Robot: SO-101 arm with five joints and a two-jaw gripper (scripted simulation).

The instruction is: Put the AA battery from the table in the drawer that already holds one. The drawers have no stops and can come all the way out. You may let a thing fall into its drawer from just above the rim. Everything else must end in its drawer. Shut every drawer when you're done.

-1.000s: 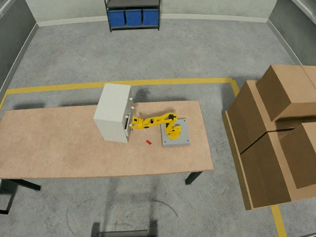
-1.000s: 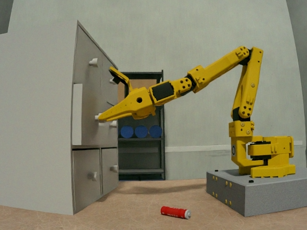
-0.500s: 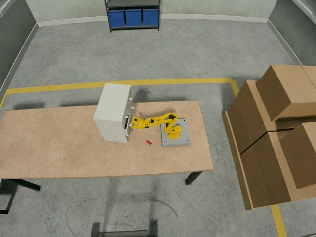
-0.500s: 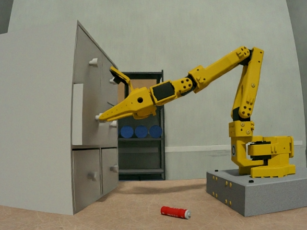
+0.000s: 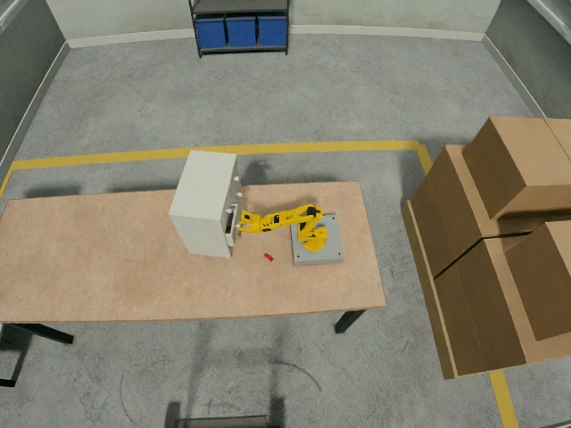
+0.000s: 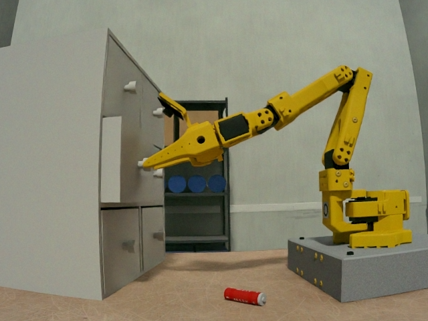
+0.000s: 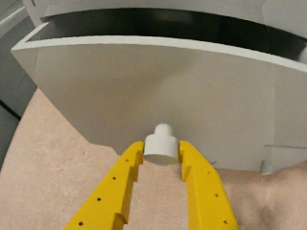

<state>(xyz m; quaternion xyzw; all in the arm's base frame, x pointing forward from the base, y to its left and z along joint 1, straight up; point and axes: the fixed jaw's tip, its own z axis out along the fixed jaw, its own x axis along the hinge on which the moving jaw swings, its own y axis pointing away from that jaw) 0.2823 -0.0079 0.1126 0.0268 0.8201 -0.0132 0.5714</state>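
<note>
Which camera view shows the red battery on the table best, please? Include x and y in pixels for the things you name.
The exterior view: the red battery [image 5: 268,257] [image 6: 245,296] lies on its side there, large and unhidden, with its lettering and silver end visible. The top view shows it only as a small red piece. The wrist view does not show it.

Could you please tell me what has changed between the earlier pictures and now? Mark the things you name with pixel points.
The drawer [image 5: 235,230] [image 6: 111,158] [image 7: 144,86] has slid a little further out, towards the arm's base, and the pincer [image 5: 238,226] [image 6: 144,164] [image 7: 161,148] has drawn back with it, shut on its knob [image 6: 140,162] [image 7: 161,144]. No letting go is visible. The battery on the table [image 5: 268,257] [image 6: 243,296] and the cabinet [image 5: 202,184] [image 6: 51,172] stayed put.
</note>
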